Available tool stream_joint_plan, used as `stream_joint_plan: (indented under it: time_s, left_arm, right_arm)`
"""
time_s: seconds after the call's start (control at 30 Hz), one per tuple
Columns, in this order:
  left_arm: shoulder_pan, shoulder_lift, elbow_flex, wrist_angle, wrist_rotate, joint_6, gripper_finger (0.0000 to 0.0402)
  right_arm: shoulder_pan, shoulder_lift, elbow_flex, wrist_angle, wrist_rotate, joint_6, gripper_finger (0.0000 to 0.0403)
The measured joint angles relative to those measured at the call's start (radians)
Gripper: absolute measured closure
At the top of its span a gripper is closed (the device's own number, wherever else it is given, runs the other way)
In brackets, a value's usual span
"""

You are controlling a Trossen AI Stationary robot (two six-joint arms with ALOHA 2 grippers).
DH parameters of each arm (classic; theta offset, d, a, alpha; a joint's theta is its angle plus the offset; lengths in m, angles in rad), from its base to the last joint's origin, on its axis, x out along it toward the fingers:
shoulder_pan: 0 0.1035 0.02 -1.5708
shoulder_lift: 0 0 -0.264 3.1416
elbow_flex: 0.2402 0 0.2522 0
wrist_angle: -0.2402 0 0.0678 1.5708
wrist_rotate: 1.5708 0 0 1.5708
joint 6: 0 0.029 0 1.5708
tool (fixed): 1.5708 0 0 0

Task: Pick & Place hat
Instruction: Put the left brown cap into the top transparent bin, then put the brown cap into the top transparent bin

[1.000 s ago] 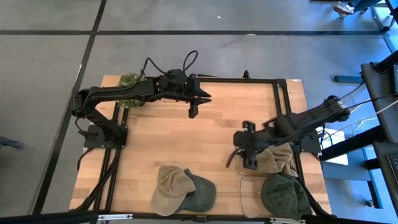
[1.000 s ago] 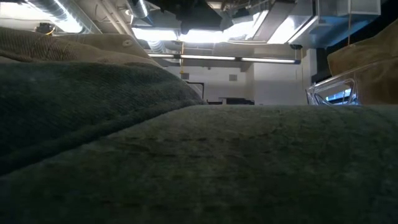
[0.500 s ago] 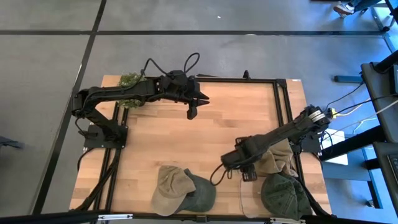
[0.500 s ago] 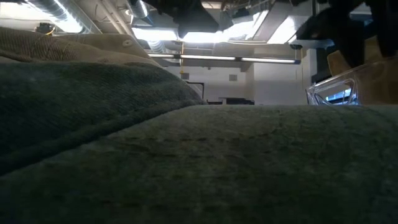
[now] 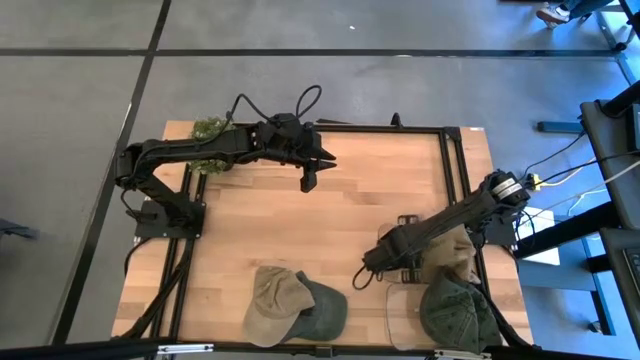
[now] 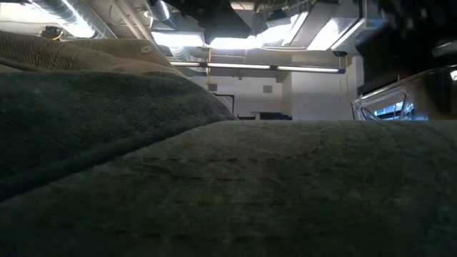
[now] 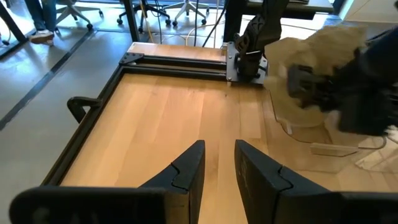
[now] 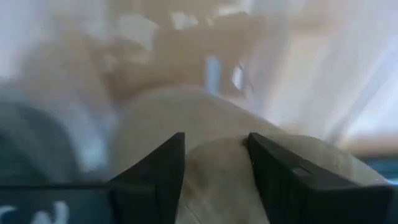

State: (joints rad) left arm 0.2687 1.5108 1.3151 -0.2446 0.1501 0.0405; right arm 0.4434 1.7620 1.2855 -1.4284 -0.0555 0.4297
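Hats lie along the near edge of the wooden table (image 5: 300, 210): a tan hat (image 5: 272, 300) overlapping a dark green hat (image 5: 322, 308) at near centre-left, and at the near right a second dark green hat (image 5: 455, 312) with a beige hat (image 5: 448, 255) just beyond it, beside a clear plastic sheet (image 5: 400, 305). The right gripper (image 5: 372, 268) is low over the table, over the beige hat and near the clear sheet. Its wrist view shows the two dark fingers (image 8: 154, 167) standing apart with pale fabric showing between and beyond them, but the picture is blurred and I cannot tell if they hold anything. The left gripper (image 5: 312, 172) waits at the far side of the table, left of centre; its fingers (image 7: 186, 171) have a narrow gap with nothing in it.
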Motion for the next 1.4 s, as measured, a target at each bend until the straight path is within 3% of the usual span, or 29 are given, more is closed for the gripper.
stream_joint_plan:
  time_s: [0.2,0.43,0.63,0.93,1.27,1.4]
  left_arm:
    - [0.000,0.000,0.000,0.001,0.000,0.025,0.0318]
    - [0.000,0.000,0.000,0.001,-0.002,0.025,0.0318]
    - [0.000,0.000,0.000,0.001,-0.002,0.025,0.0318]
    - [0.000,0.000,0.000,0.001,-0.002,0.025,0.0318]
    - [0.000,0.000,0.000,0.001,-0.003,0.025,0.0318]
    - [0.009,-0.006,0.000,-0.012,-0.002,0.025,0.0318]
  right_arm:
    - [-0.023,-0.002,-0.050,-0.141,0.008,0.153,0.0226]
    - [-0.034,-0.027,-0.027,-0.133,0.012,0.301,0.0226]
    - [-0.035,-0.028,-0.025,-0.018,0.008,0.379,0.0226]
    - [-0.052,-0.032,0.104,-0.095,0.063,0.453,0.0226]
    - [-0.054,-0.203,0.181,-0.122,0.115,0.582,0.0226]
    - [-0.054,-0.280,0.181,-0.056,0.148,0.583,0.0226]
